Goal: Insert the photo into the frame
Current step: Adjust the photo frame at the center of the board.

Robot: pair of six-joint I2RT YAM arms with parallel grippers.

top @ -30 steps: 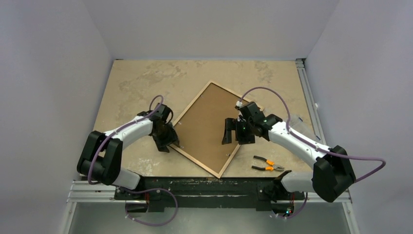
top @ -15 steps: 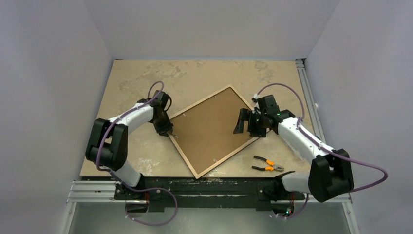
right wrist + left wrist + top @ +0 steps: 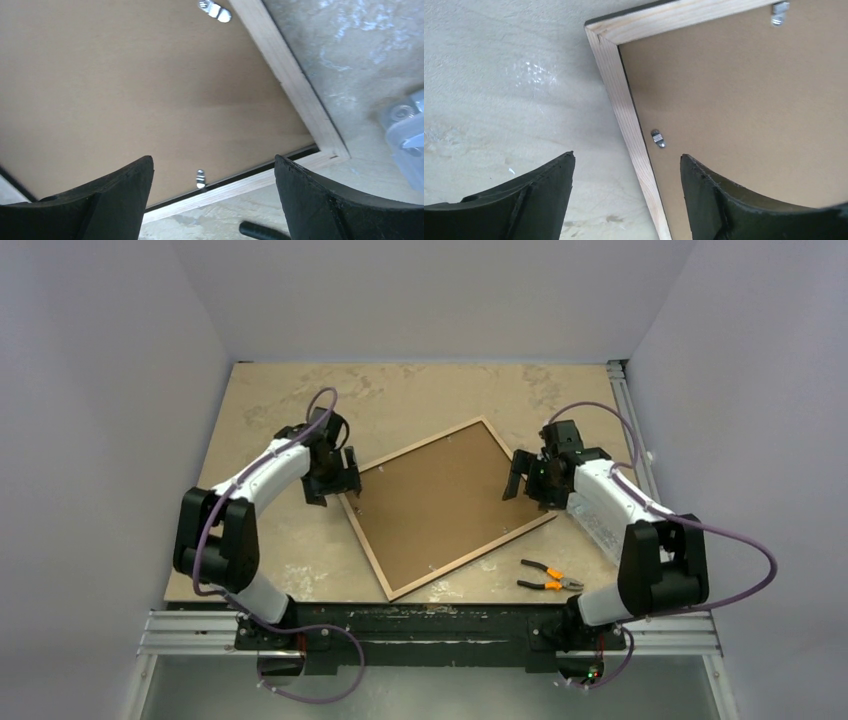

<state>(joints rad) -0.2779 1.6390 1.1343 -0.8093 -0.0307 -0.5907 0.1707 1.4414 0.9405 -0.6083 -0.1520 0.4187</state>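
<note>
Frame (image 3: 365,541) at new angle, board (image 3: 445,505) inside

Orange-handled pliers (image 3: 548,580) lie on the beige table (image 3: 280,410), near a brown backing board (image 3: 440,505)

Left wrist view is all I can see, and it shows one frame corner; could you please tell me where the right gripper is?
Observer: The right gripper is open above the frame, near its right-hand corner, with nothing between its fingers.
Operator: Thank you. Is anything else lying nearby?
Observer: Orange-handled pliers lie beside the frame's near right rail, apart from it.
Operator: And can you see the photo anywhere?
Observer: No view shows it. The frame lies back up, with the brown backing board covering its whole opening.
</note>
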